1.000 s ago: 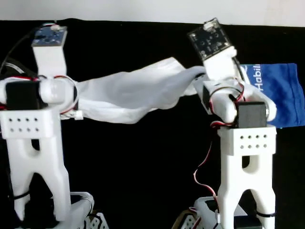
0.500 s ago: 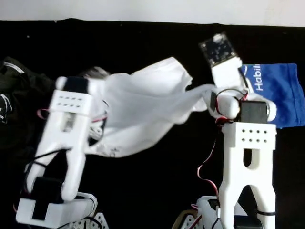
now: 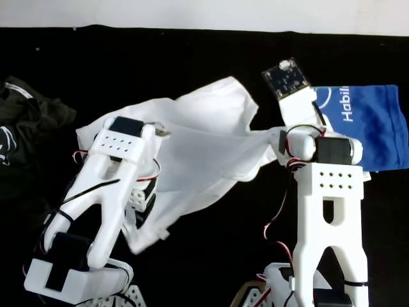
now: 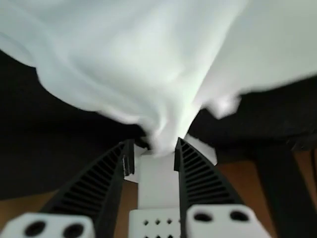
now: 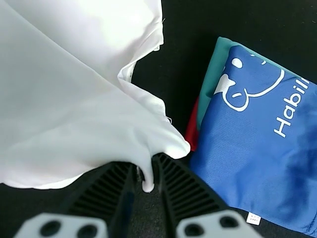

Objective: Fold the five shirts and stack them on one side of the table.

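A white shirt (image 3: 204,144) hangs stretched between both arms above the black table (image 3: 211,64). The left arm (image 3: 108,173) stands over the shirt's near-left part. In the left wrist view my left gripper (image 4: 152,146) is opening around a bunched fold of the white shirt (image 4: 148,64). My right gripper (image 3: 276,137) is shut on the shirt's right corner, and its wrist view shows the cloth pinched in my right gripper (image 5: 145,166). A folded blue shirt (image 3: 367,125) tops a stack at the right; teal (image 5: 208,91) and red (image 5: 192,130) edges show under the blue shirt (image 5: 252,129).
A dark crumpled shirt (image 3: 22,137) lies at the table's left edge. A white wall strip (image 3: 192,13) runs behind the table's far edge. Bare black tabletop (image 3: 223,249) shows between the two arm bases.
The left arm has swung from the far left toward the front centre, pulling its end of the white shirt down and inward. The right arm has come lower and shifted slightly.
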`<move>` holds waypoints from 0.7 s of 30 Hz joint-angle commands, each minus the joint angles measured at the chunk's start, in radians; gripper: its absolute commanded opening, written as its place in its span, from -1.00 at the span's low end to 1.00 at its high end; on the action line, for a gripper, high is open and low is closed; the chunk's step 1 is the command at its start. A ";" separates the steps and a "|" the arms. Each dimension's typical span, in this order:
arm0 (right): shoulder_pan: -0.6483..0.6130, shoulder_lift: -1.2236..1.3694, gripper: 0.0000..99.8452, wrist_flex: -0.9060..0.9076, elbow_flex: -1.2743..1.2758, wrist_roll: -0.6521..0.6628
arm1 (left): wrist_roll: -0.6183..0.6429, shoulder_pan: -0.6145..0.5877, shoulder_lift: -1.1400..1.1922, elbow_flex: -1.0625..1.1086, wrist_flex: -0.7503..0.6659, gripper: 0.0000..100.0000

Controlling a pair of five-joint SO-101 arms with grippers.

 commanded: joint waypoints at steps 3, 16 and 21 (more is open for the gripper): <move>0.008 -0.028 -0.99 -0.016 -0.004 0.012 | -0.034 0.010 0.002 -0.001 -0.089 -0.70; 0.007 -0.024 -0.99 -0.016 -0.008 0.012 | -0.018 0.087 0.170 0.223 -0.287 -0.70; 0.007 -0.025 -0.99 -0.016 -0.008 0.012 | -0.005 0.180 0.099 0.214 -0.215 -0.70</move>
